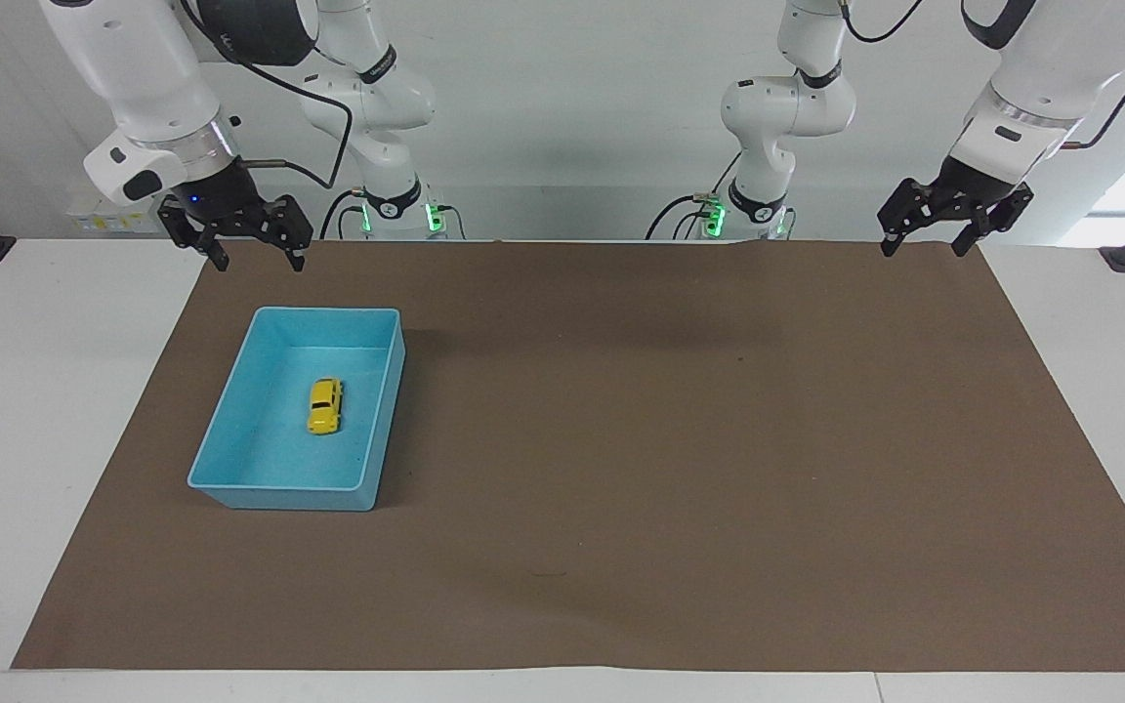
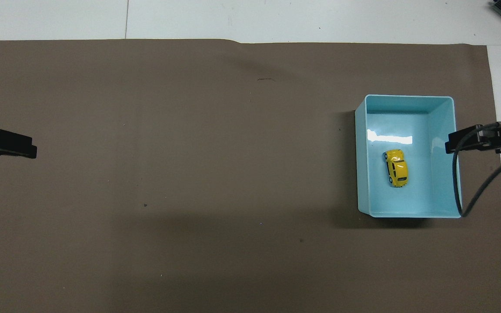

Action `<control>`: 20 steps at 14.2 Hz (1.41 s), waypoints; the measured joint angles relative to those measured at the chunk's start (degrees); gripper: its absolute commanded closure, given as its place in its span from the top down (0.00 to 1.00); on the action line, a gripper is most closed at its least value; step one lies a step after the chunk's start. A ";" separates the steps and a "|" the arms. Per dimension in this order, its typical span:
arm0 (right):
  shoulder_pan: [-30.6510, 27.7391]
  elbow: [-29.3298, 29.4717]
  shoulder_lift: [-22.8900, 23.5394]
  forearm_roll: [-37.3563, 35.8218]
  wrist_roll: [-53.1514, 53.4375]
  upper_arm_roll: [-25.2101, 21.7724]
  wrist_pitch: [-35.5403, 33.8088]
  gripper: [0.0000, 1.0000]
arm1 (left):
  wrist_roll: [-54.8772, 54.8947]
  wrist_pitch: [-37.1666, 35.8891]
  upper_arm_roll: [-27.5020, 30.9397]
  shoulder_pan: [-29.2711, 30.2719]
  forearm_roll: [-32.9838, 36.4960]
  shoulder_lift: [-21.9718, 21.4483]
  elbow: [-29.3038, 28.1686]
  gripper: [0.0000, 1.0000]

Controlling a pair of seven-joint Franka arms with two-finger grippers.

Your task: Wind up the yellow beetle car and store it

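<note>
The yellow beetle car (image 1: 325,405) (image 2: 396,168) rests on its wheels on the floor of the blue bin (image 1: 230,430) (image 2: 444,130), near the middle, touching no wall. My right gripper (image 1: 260,264) (image 2: 450,145) hangs open and empty, raised over the mat by the bin's rim at the right arm's end of the table. My left gripper (image 1: 922,251) (image 2: 31,151) waits open and empty, raised over the mat's edge at the left arm's end.
A brown mat (image 1: 680,439) (image 2: 189,174) covers most of the white table (image 1: 25,410). The right arm's black cable (image 2: 459,191) loops over the bin's side wall in the overhead view.
</note>
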 measured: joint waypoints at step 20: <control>-0.50 0.00 0.00 0.17 0.00 -1.02 0.00 1.00 | 0.00 0.00 -0.05 0.01 0.00 0.00 0.00 1.00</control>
